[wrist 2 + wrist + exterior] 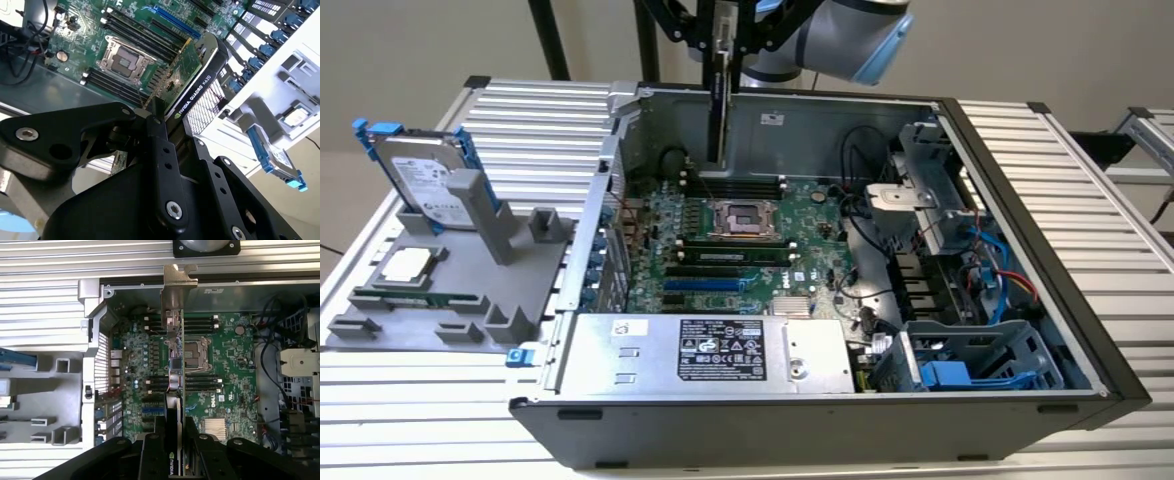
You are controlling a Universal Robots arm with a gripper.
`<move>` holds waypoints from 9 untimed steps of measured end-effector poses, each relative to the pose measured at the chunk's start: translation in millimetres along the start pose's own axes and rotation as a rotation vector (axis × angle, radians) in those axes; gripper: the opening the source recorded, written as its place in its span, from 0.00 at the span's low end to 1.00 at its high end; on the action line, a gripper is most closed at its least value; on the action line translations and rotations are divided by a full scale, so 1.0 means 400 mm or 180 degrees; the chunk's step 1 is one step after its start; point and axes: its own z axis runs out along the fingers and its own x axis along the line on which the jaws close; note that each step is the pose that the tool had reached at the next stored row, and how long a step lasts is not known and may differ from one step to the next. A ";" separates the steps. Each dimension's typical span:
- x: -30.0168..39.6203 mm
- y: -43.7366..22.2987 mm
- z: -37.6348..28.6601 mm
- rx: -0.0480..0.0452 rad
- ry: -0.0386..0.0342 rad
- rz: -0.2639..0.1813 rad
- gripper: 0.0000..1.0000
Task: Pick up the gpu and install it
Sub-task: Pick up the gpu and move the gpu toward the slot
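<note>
The tool [172, 120] is closed narrowly on the gpu [192, 75]. Its two black fingers [161, 150] pinch the card from both faces at one end. In the second wrist view the green board and the black cooler [202, 92] run out from the tool, well clear of the motherboard [80, 30].

In the exterior view the gpu [716, 110] hangs on edge as a thin dark strip at the view's 12 o'clock. It is over the far side of the open computer case [1047, 260], and its lower end is in front of the case's far wall. It sits in no slot.

In the first wrist view the gpu [175, 365] shows edge-on, with its silver bracket [178, 287] at the end farthest from the tool [175, 440]. The processor socket [194, 351] lies just beside its line.

Within the case in the exterior view, the motherboard [707, 260] covers the floor with the processor socket [744, 218] near its middle. The power supply [707, 350] lies along the 6 o'clock wall.

At 9 o'clock of the case a grey holder [400, 328] rests on the ribbed table [1067, 140]. A hard drive [420, 180] with blue rails stands tilted in it.
</note>
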 end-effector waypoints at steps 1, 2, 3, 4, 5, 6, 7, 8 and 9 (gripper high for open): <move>0.000 0.000 0.000 0.0000 0.0001 -0.0007 0.00; 0.000 0.000 0.000 0.0000 0.0002 -0.0015 0.00; 0.000 0.000 0.000 0.0000 0.0003 -0.0022 0.00; 0.000 0.000 0.000 0.0001 0.0005 -0.0030 0.00; 0.000 0.000 0.000 0.0001 0.0006 -0.0037 0.00; 0.000 0.000 0.000 0.0001 0.0007 -0.0045 0.00; 0.000 0.000 0.000 0.0001 0.0008 -0.0053 0.00; 0.000 0.000 0.000 0.0001 0.0009 -0.0061 0.00; 0.000 0.000 0.000 0.0002 0.0010 -0.0069 0.00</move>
